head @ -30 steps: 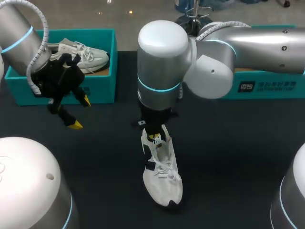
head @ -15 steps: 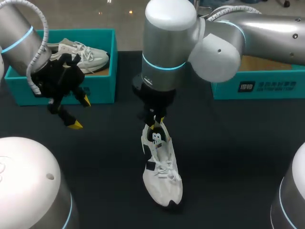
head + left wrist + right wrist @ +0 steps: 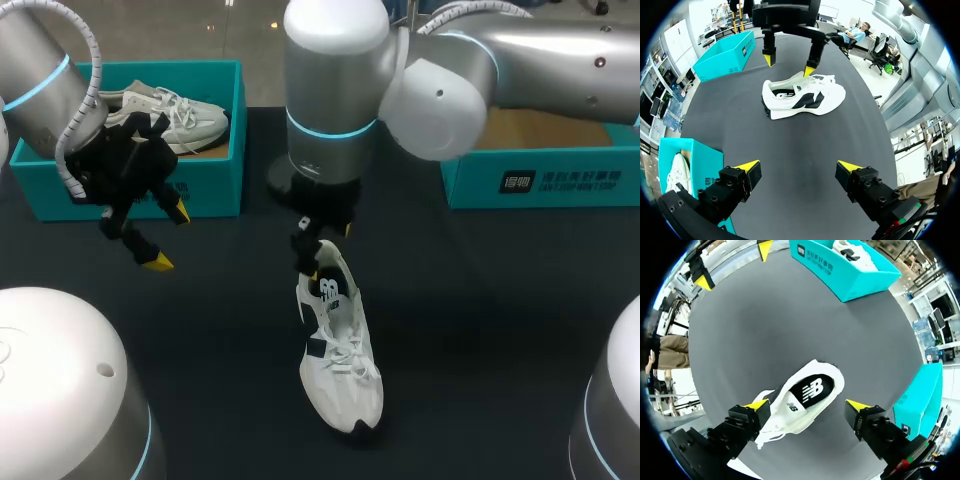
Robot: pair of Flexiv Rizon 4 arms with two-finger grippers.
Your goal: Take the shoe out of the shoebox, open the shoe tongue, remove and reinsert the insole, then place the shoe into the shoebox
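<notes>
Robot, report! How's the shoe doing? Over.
Left tool open, aside. Right tool open above white lace-up sneaker. Sneaker on black table, outside teal shoebox. Nothing blocking.

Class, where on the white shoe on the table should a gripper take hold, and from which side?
Probably the heel collar, from straight above. The shoe stands upright on its sole, opening upward, so the thin rim lets one finger go inside, one outside. The open right gripper hangs over that end.

White shoe (image 3: 338, 350) upright on table (image 3: 480, 330)
</notes>
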